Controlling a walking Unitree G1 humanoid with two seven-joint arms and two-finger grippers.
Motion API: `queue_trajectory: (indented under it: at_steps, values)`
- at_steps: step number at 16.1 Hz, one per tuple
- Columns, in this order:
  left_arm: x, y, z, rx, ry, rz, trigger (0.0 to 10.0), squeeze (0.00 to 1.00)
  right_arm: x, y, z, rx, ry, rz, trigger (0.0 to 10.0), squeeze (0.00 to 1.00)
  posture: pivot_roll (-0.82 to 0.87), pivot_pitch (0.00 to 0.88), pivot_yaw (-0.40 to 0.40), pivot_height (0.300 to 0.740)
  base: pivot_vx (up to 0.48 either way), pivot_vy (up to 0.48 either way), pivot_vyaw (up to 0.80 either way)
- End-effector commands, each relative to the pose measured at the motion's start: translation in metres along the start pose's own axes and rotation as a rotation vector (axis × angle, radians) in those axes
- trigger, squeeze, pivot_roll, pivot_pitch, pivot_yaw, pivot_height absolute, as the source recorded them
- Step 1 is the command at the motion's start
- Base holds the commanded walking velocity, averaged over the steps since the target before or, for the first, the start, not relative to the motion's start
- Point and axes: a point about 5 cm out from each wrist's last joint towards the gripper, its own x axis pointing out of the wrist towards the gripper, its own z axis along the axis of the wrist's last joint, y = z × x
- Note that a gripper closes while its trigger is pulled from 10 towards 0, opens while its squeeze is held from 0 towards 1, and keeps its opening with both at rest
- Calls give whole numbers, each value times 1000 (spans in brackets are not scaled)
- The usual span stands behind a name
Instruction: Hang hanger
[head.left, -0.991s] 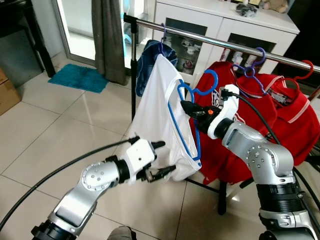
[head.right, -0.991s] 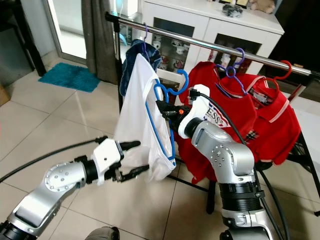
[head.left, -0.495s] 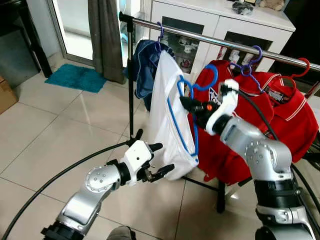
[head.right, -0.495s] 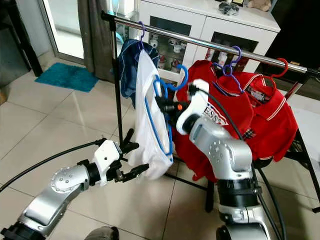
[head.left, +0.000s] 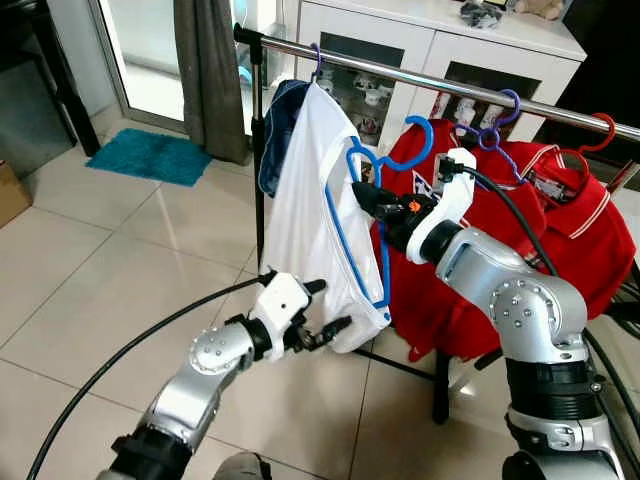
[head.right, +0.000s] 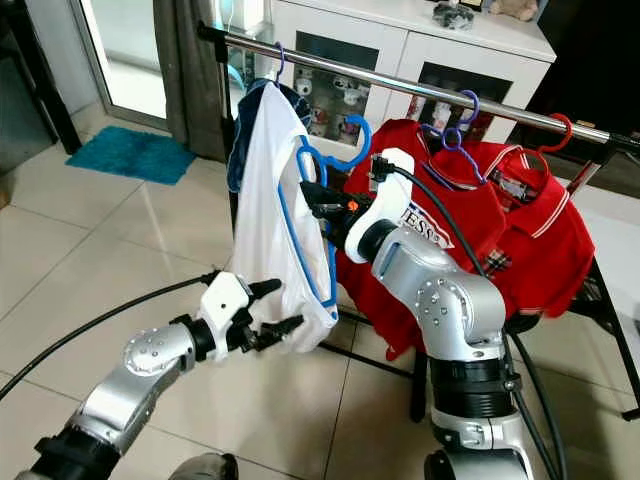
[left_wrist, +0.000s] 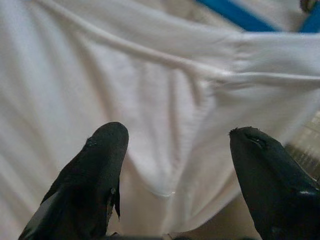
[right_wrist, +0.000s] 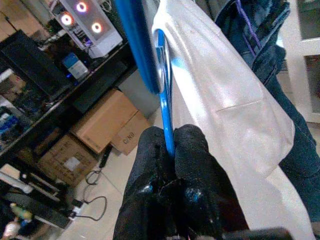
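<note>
A blue hanger (head.left: 366, 222) carries a white shirt (head.left: 307, 215) in front of the chrome clothes rail (head.left: 430, 84). My right gripper (head.left: 360, 196) is shut on the hanger's neck, below its hook (head.left: 418, 150), which sits under the rail and apart from it. In the right wrist view the fingers (right_wrist: 172, 150) pinch the blue bar (right_wrist: 165, 105). My left gripper (head.left: 327, 313) stands open at the shirt's lower hem. Its two fingertips (left_wrist: 105, 145) frame the white cloth (left_wrist: 170, 130) in the left wrist view, with nothing clamped between them.
A dark blue garment (head.left: 283, 125) hangs at the rail's left end on a purple hanger. Red shirts (head.left: 560, 210) hang to the right on purple and red hangers. A white cabinet (head.left: 430, 40) stands behind. A teal mat (head.left: 148, 158) lies on the tiled floor.
My right gripper has held the hanger and shirt nearly still. My left gripper has come closer to the hem, still open.
</note>
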Motion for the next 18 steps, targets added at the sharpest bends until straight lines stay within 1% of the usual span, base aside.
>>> queue_trajectory:
  at_steps: [1, 3, 4, 5, 7, 8, 18]
  values:
    - [5, 4, 1, 2, -11, -5, 6431, 0, -2, 10, 17, -20, -54, 31, 10000, 0, 75, 32, -88, 740, 0, 0, 0]
    - [9, 6, 2, 4, -12, -19, 3373, 0, -3, 12, 18, -18, -54, 38, 10000, 0, 71, 34, -87, 740, 0, 0, 0]
    - [10, 7, 3, 8, -12, -19, 941, 0, -3, 13, 18, -17, -54, 39, 10000, 0, 69, 36, -86, 740, 0, 0, 0]
    - [11, 9, 3, 12, -13, -18, 0, 0, -3, 14, 18, -16, -53, 41, 10000, 0, 67, 38, -84, 740, 0, 0, 0]
    - [11, 10, 3, 21, -15, -22, 0, 0, -3, 15, 17, -13, -50, 41, 10000, 0, 66, 40, -82, 740, 0, 0, 0]
    - [12, 10, 2, 31, -16, -40, 0, 0, -4, 16, 17, -8, -46, 40, 10000, 0, 65, 42, -80, 740, 0, 0, 0]
    - [17, 8, 2, 37, -27, -79, 0, 0, -4, 17, 19, -8, -51, 40, 10000, 0, 58, 38, -76, 740, 0, 0, 0]
